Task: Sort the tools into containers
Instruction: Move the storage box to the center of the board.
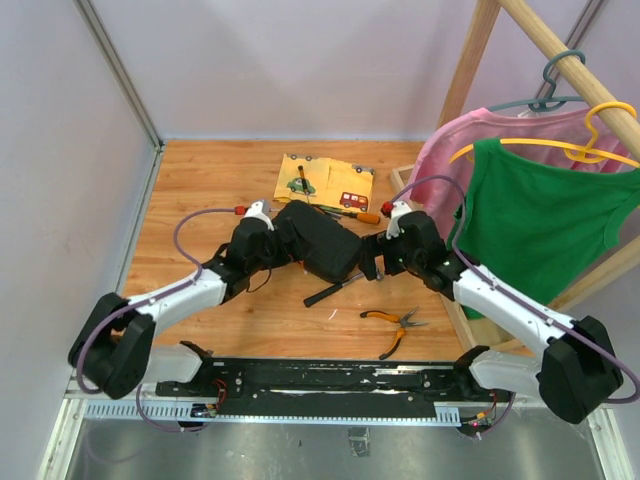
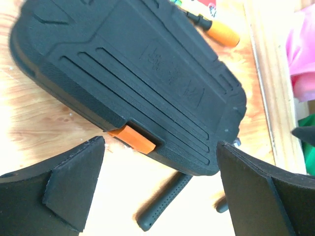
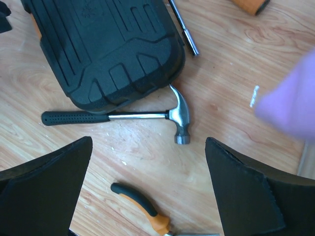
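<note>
The black ribbed case (image 1: 318, 242) lies shut mid-table, its orange latch (image 2: 135, 140) facing my left gripper (image 2: 160, 164). That gripper is open, close to the latch side and touching nothing. The hammer (image 3: 147, 116) lies with its handle partly under the case's near edge. Orange-handled pliers (image 3: 142, 206) rest nearer the arms. My right gripper (image 3: 147, 157) hangs open above the wood between hammer and pliers, holding nothing. A thin screwdriver shaft (image 3: 184, 29) and an orange screwdriver handle (image 2: 221, 32) lie beyond the case.
A yellow cloth printed with cars (image 1: 322, 180) lies at the back of the table. A wooden clothes rack (image 1: 560, 60) with a pink garment (image 1: 450, 150) and a green one (image 1: 550, 220) stands on the right, its base rail (image 2: 268, 88) along that edge.
</note>
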